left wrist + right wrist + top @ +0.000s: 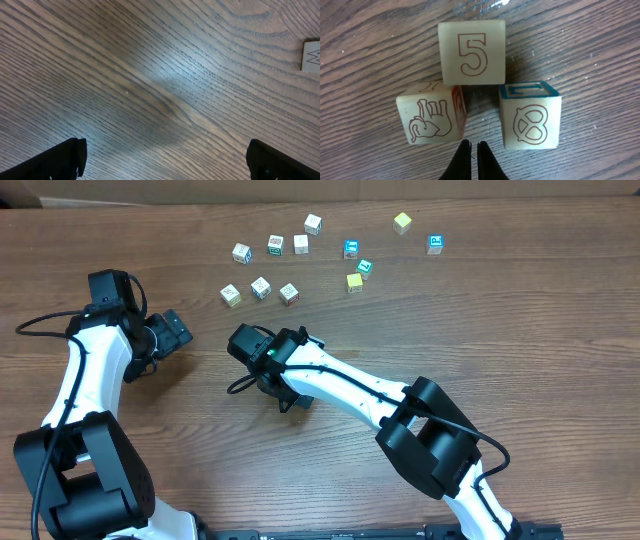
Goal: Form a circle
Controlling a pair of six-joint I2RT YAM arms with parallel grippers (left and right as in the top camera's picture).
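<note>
The jaws of the right gripper [471,157] were shut tight, tip against tip, with nothing between them. The jaws of the left gripper [167,160] stood wide open and held nothing. Only the bare wood of the table [150,75] showed under them.

The toy cubes [301,244] lay spread out on the far part of the table. They did not make a circle. Three of them sat close together, nearest the arms, and the right gripper pointed at those.

Up close, the cube with a 5 [471,52] was at the back. The cube with an elephant [432,117] was in front on the left, turned a bit. The cube with a pretzel [530,120], blue on top, was in front on the right. The shut tips sat just before the gap between the two front cubes and touched neither.

A yellow cube [354,282] lay off to the right, near a green one [364,267].
</note>
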